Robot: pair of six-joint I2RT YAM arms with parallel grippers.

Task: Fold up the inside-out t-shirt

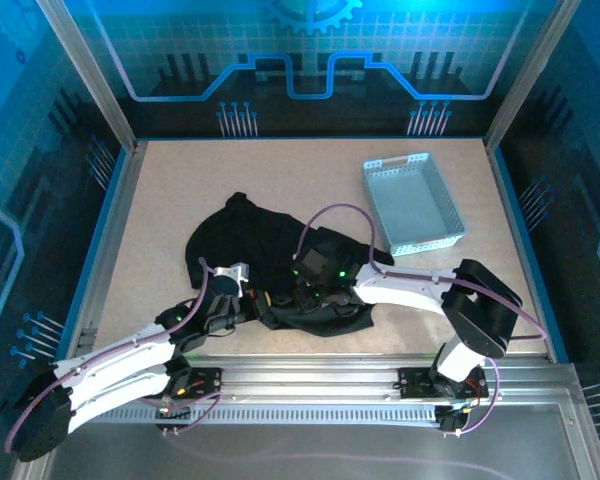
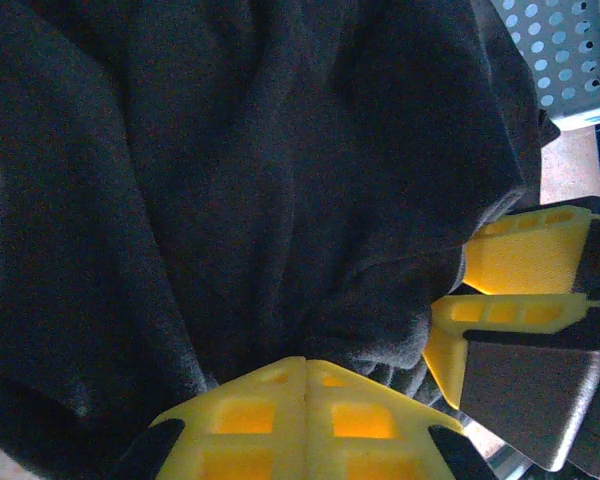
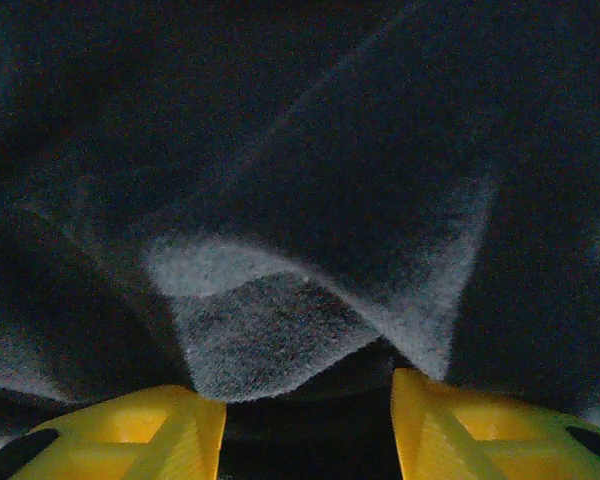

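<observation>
Two grippers meet over the black t-shirt [image 1: 250,240], which lies crumpled in a heap on the table [image 1: 180,190], at the lower middle of the overhead view. The grey tray [image 1: 412,202] sits apart from it at the upper right.

The left gripper [image 1: 265,300] reaches in from the lower left. In its own wrist view its yellow fingers [image 2: 270,410] are pressed flat together at the bottom of the frame. Folds of the t-shirt [image 2: 230,180] bunch and converge right at their tips, so it seems to pinch the cloth. A corner of the tray [image 2: 570,50] shows at the upper right.

The right gripper [image 1: 292,292] comes in from the lower right, just beside the left one. From the left wrist it appears at the right edge [image 2: 455,292], its jaws apart. In its own view [image 3: 305,440] the two yellow fingers [image 3: 150,430] stand apart at the bottom. A pale-edged fold of the t-shirt [image 3: 280,150] droops into the gap between them, not clamped.
</observation>
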